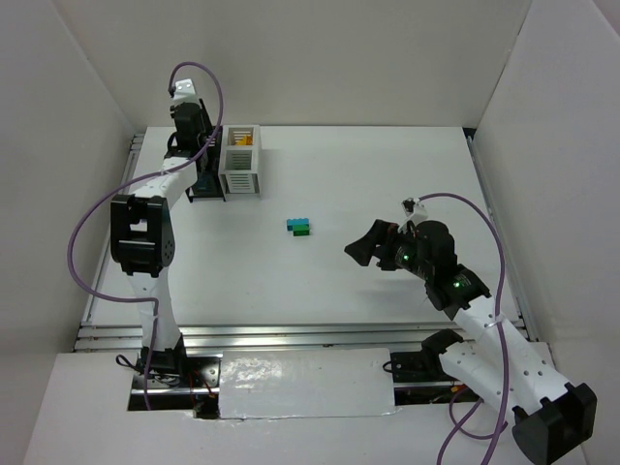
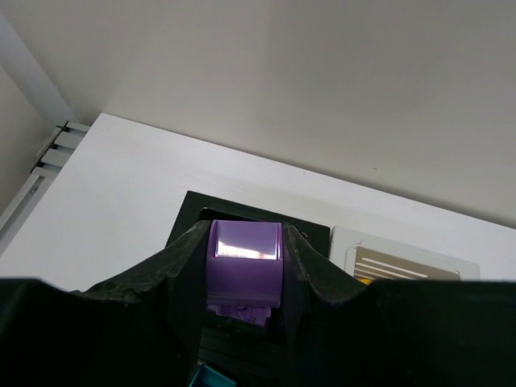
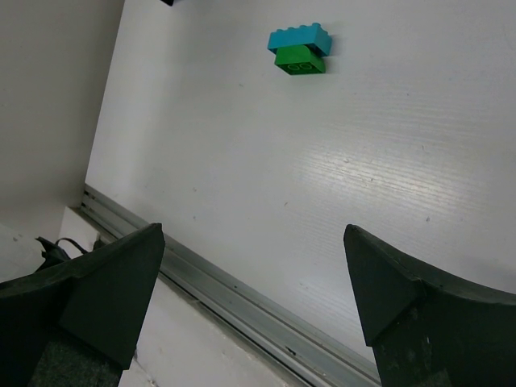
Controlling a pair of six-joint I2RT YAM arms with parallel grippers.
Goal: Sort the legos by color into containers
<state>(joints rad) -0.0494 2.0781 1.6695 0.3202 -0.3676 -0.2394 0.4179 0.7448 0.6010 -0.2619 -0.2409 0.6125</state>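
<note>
The left hand (image 2: 246, 242) is gripping a purple lego (image 2: 244, 272) above the black bin (image 2: 187, 214); the right hand (image 3: 254, 242) is hovering wide open near the teal lego (image 3: 298, 38) and green lego (image 3: 300, 61).

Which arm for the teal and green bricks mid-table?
Right. The right gripper is open, facing the teal brick and green brick; the left gripper holds a purple brick over the black bin.

This looks like a robot lab's test booth: a white table (image 1: 387, 174) boxed in by plain white panels (image 1: 310, 58) (back and both sides), metal rails (image 1: 291, 336) along its near edge, a left arm (image 1: 140, 232) and right arm (image 1: 484, 329) trailing purple cables (image 1: 76, 254).
</note>
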